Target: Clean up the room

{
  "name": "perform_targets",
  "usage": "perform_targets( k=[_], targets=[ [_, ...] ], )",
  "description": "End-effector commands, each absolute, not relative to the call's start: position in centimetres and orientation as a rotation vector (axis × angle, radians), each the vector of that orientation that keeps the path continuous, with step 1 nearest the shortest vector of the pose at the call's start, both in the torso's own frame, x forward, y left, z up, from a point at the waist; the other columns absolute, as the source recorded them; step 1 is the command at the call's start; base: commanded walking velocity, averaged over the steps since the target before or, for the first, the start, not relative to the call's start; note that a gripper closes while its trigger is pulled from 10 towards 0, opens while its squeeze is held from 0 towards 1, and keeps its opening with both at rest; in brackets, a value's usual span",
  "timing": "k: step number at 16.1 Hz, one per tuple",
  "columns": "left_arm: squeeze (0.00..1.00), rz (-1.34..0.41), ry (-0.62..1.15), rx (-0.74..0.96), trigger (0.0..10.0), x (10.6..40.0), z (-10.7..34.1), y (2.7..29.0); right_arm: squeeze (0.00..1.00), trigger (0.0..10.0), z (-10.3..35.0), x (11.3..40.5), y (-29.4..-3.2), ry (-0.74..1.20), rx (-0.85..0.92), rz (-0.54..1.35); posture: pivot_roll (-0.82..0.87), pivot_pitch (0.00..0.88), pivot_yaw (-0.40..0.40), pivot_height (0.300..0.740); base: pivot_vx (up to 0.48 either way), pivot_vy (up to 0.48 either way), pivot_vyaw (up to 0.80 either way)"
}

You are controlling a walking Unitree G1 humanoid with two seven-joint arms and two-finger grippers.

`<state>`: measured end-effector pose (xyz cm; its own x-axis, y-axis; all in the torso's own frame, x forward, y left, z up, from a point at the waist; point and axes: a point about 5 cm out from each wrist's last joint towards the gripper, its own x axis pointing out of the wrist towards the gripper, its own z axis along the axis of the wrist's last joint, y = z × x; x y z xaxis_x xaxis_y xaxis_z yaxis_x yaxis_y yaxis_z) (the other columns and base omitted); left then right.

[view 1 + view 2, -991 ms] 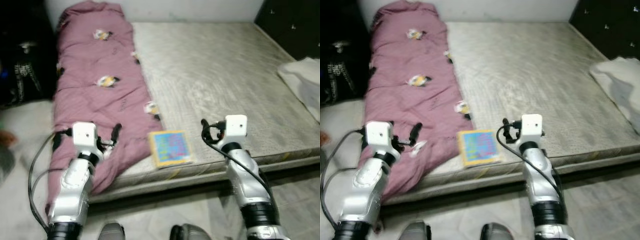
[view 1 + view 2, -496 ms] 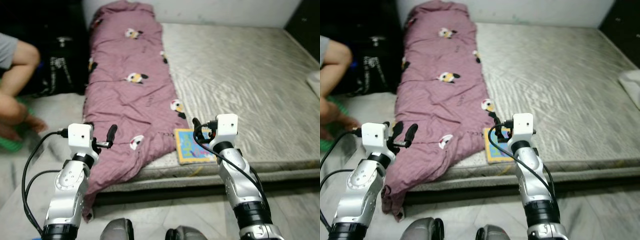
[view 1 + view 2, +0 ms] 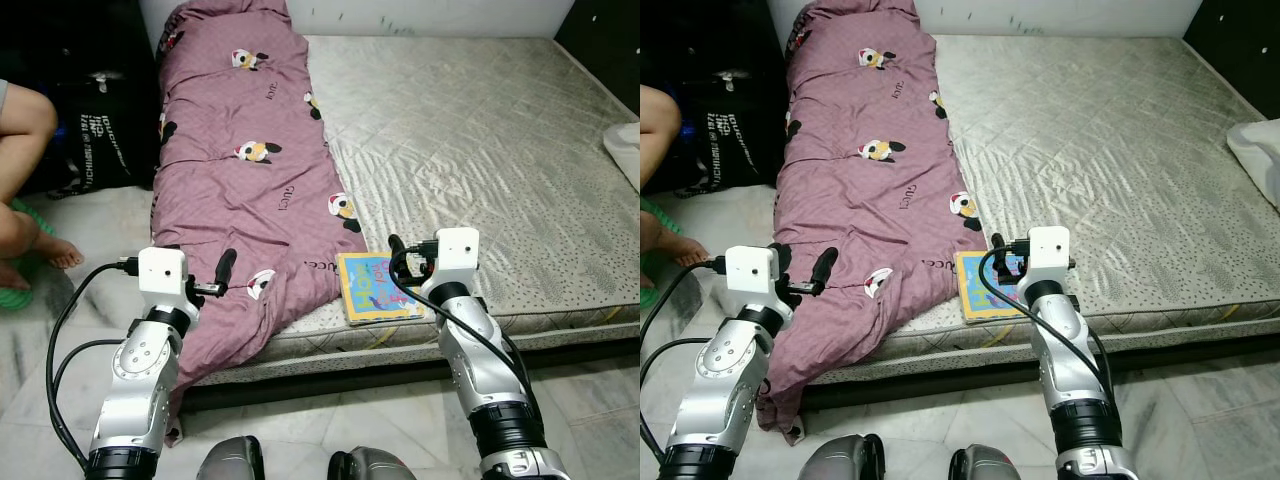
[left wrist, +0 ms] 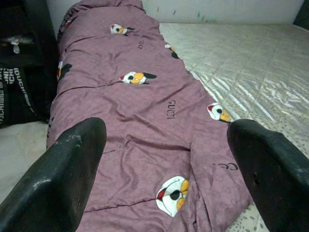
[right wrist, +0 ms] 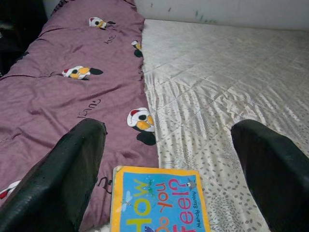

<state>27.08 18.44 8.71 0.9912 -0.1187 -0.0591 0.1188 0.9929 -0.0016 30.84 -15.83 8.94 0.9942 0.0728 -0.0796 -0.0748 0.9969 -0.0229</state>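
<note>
**Standing at the bed's near edge, both pincers released**

At far left, beside the bed, a person's bare leg point(image 3: 25, 120) and foot on the floor, next to a black bag point(image 3: 95, 130). Left pincer point(image 4: 164, 188) spread wide and empty, aimed over the purple quilt point(image 3: 245, 170), which runs along the bed's left edge and spills over its near left corner toward the floor, probably needing straightening. Just beside the quilt, at the bed's near edge, a picture book point(image 3: 376, 288) lying flat. Right pincer point(image 5: 169, 179) likewise spread and empty, held well above that book, pointing out over the bed. Bare mattress point(image 3: 480, 130) beyond; white cloth point(image 3: 625, 150) at the right edge.
</note>
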Motion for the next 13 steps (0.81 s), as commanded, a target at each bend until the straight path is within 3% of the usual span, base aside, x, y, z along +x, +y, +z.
perform_targets(
  k=[1,10,13],
  targets=[
    [0.0,-0.119,0.046,0.015,10.0,27.08,9.0,18.36,0.0,10.0,9.14,30.88,-16.04,0.068,-0.027,0.063,0.02,0.09,-0.068,0.74,0.0,-0.277,0.0],
    [0.0,-0.117,0.045,0.008,10.0,27.21,8.98,18.25,0.0,10.0,9.14,30.99,-16.17,0.072,-0.033,0.058,0.01,0.093,-0.072,0.74,0.0,-0.397,0.0],
    [0.0,-0.114,0.035,-0.011,10.0,27.2,9.06,18.27,0.0,10.0,9.1,30.99,-16.16,0.074,-0.033,0.057,0.01,0.093,-0.072,0.74,0.0,-0.087,0.0]
  ],
)
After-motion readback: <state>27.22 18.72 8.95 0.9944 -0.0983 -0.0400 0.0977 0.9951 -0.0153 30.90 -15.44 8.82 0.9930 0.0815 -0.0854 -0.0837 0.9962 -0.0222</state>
